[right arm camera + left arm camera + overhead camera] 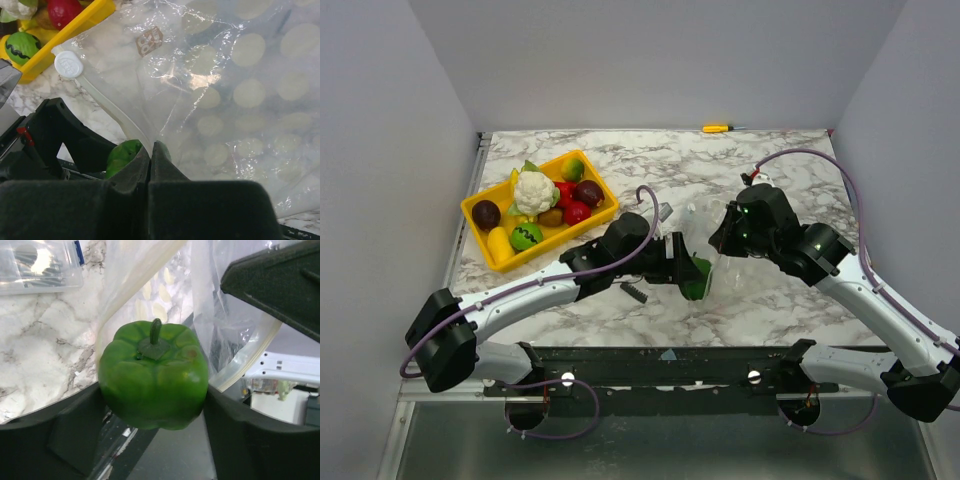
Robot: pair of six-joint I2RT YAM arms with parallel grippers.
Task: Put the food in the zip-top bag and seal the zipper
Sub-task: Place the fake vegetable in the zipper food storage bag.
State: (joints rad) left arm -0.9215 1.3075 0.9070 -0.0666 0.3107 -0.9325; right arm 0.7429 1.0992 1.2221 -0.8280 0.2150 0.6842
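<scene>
**Left gripper** (690,271) clamps a glossy green plastic bell pepper (153,382) at the open mouth of the clear, dot-printed zip-top bag (225,100), at the centre of the marble tabletop (770,300). **Right gripper** (150,160), fingers pressed together, pinches the bag's pale zipper strip (112,107). A white cauliflower (533,190) and other toy food lie in the yellow rectangular tray (80,24) at 10 o'clock.

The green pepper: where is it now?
The green pepper sits near the middle of the table in the top view, clamped in the left gripper at the rim of the zip-top bag, right of the yellow tray.
</scene>
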